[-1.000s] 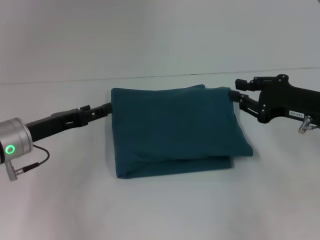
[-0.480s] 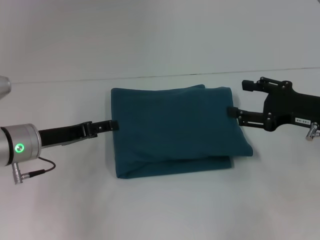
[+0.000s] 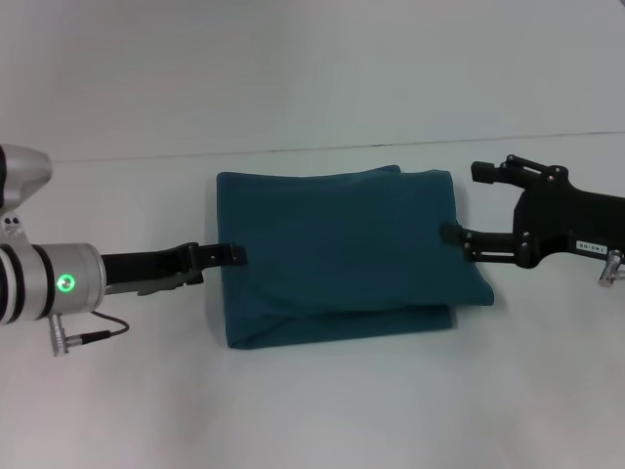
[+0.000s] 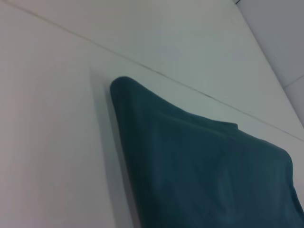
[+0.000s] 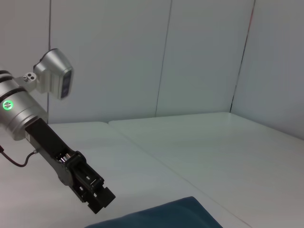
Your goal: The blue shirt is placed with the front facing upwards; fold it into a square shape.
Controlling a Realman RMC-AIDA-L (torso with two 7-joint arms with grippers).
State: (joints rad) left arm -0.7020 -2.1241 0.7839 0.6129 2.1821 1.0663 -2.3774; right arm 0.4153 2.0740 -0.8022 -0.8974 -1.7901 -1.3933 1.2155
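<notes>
The folded blue shirt (image 3: 342, 254) lies squared on the bench (image 3: 322, 410), flanked by the left gripper (image 3: 232, 255), whose opening cannot be told, and the open, empty right gripper (image 3: 467, 202), likely released.

This is looking like a robot test cell in a lab rather than a home or shop. A plain white table (image 3: 322, 410) is filling the whole work area, and bare pale wall panels (image 5: 190, 57) with thin vertical seams are closing it in behind. Two metal robot arms are reaching in from either side, the left arm (image 3: 59, 283) showing a glowing green status light and a loose cable at its wrist.
</notes>
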